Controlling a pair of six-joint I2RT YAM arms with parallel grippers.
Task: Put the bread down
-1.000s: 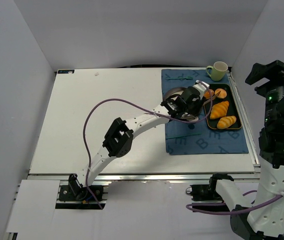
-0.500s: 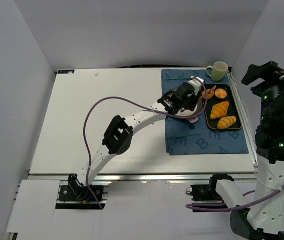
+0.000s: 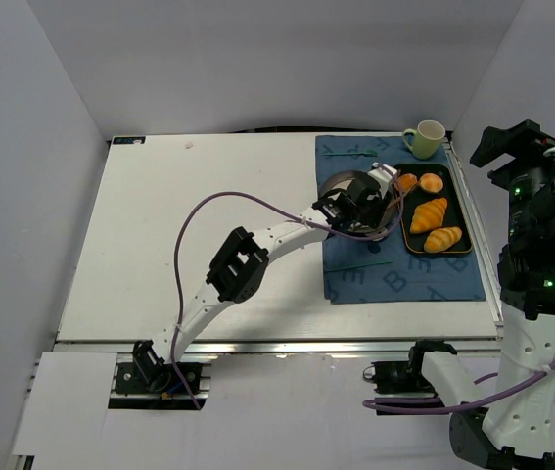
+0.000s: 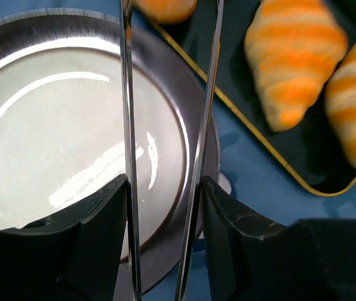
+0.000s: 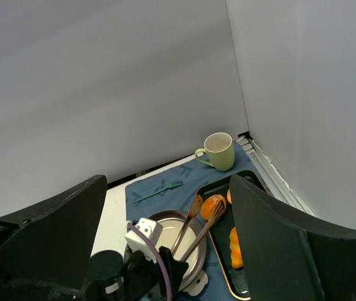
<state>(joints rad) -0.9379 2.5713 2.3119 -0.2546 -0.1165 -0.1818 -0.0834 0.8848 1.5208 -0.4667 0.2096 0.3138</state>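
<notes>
**Top view.** Fingers of your left gripper [image 3: 369,200] are too small to make out here. The gripper lies over the metal plate [image 3: 334,183] and hides much of it. The bread [image 3: 407,182] sits in the far-left corner of the black tray [image 3: 435,254], beside a paler bun [image 3: 432,182] and two croissants [image 3: 430,213]. The tray rests on a blue cloth [image 3: 404,279] on the worktop [image 3: 208,225].

**Left wrist view.** Both fingers [image 4: 105,213] press against the outer faces of a pair of tongs [image 4: 129,125], clamping them. The two blades stay apart above the plate [image 4: 52,125]. Their tips run out of frame. The bread [image 4: 165,7] is cut off by the top edge, between the blades.

**Right wrist view.** Your right gripper [image 5: 168,182] is raised with its fingers [image 5: 39,238] wide apart, holding nothing. The tong tips flank the bread [image 5: 211,205] at the tray's [image 5: 218,276] corner; you cannot tell whether they touch it.
</notes>
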